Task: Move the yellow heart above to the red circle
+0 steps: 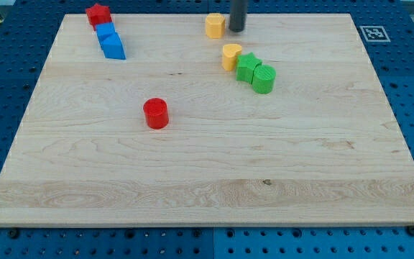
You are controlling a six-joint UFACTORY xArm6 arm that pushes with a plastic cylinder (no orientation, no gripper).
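The yellow heart point(231, 55) lies on the wooden board in the upper middle, touching a green star point(248, 67) on its right. The red circle point(155, 114) stands alone to the lower left of the heart, near the board's middle left. My tip point(236, 29) is the lower end of the dark rod at the view's top. It stands just right of a yellow hexagon point(215, 24) and a short way above the yellow heart, apart from it.
A green cylinder point(264, 78) sits against the green star's lower right. At the top left a red star point(98, 14) and two blue blocks point(110, 41) lie in a row. The board's point(207, 187) edges meet a blue perforated table.
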